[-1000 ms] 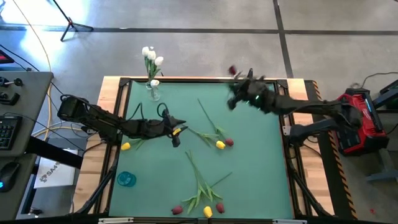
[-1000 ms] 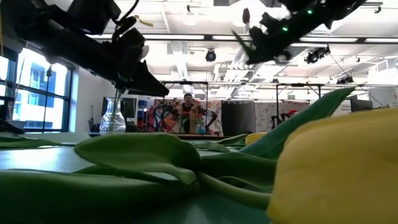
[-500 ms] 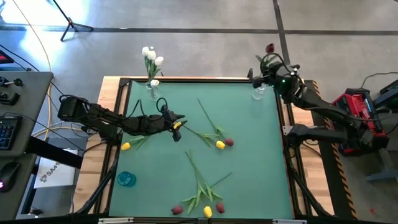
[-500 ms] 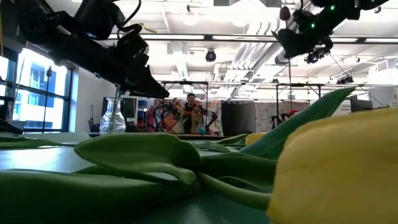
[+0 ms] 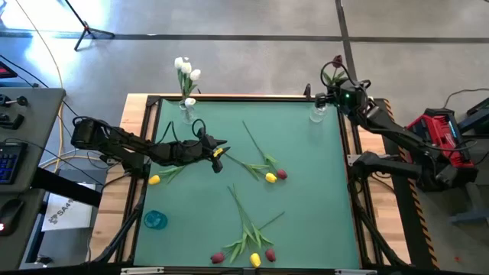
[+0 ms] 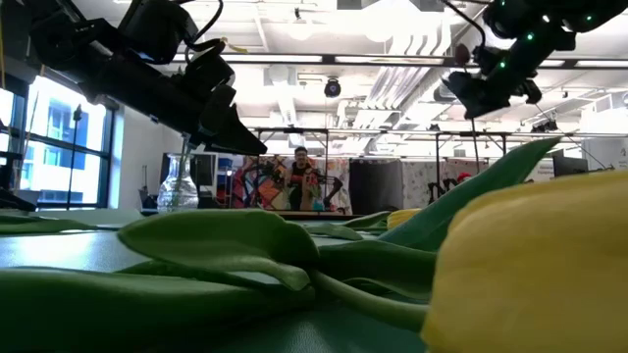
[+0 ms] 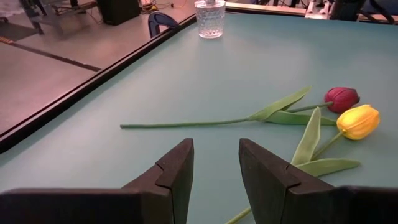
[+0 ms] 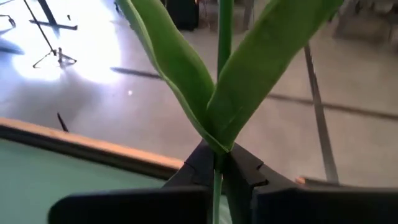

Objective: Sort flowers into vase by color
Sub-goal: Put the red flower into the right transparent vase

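Now the right gripper (image 5: 334,89), pinching a dark red tulip (image 5: 337,61) upright, hovers just above the empty vase (image 5: 318,114).

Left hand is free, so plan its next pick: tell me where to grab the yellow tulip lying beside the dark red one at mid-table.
Grip the yellow tulip on its thin stem below the leaves, from straight above. It lies flat, and the dark red tulip crowds the head. The left hand hovers open nearby.
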